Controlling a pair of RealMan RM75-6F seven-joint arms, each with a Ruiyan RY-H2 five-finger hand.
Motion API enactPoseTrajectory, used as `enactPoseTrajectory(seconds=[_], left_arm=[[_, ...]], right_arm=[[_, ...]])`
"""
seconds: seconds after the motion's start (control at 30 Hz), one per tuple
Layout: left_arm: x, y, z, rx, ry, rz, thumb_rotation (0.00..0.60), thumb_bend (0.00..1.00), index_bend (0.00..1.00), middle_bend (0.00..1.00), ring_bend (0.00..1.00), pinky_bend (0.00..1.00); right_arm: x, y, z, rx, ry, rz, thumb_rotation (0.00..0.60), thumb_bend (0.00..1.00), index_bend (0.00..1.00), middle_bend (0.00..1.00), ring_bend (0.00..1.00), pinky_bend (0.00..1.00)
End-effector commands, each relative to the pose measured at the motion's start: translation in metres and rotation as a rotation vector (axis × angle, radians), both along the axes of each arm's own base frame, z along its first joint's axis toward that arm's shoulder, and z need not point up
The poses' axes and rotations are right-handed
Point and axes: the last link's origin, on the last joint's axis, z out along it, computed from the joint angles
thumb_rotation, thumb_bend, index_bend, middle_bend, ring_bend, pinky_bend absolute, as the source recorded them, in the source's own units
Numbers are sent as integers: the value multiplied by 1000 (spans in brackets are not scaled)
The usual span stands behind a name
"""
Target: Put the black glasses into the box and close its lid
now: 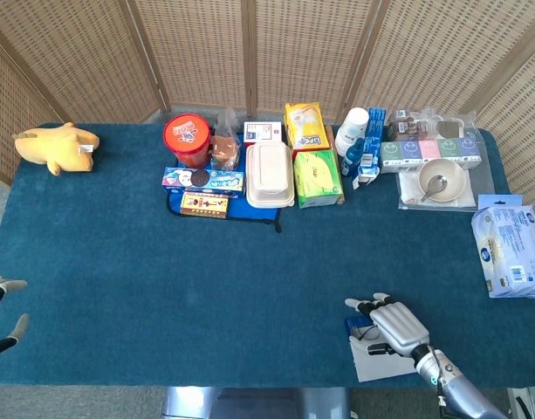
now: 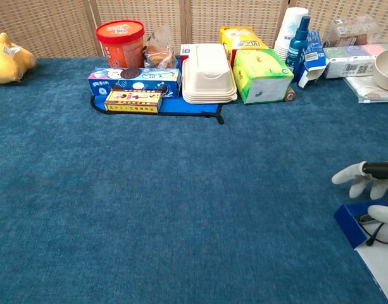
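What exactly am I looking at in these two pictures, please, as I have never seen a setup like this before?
This is a two-armed robot with human-like hands, steered remotely by a person. One picture looks down from its head, the other forward from its chest. Its right hand rests over a blue box with an open white lid near the front edge of a blue-covered table; whether it grips anything is unclear. Only the fingertips of the left hand show at the far left, apart and holding nothing. Along the back stand snack boxes, a red tub, a white container, a bowl and a yellow plush toy.
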Motion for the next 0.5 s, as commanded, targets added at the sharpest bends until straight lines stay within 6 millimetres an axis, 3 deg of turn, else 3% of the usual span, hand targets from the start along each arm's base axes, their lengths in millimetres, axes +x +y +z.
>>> enactPoseTrajectory(seconds=[0.03,0.5], left_arm=[[0,0,0,1,0,0,600,304,307,345,222,272],[0,0,0,-1,-1,-4,600,304,302,344,221,272]], right_arm=[[-1,2,1,0,-1,-7,158,387,140,267,310,167],[-4,12,5,-6,-4,-29,156,388,137,267,318,168]])
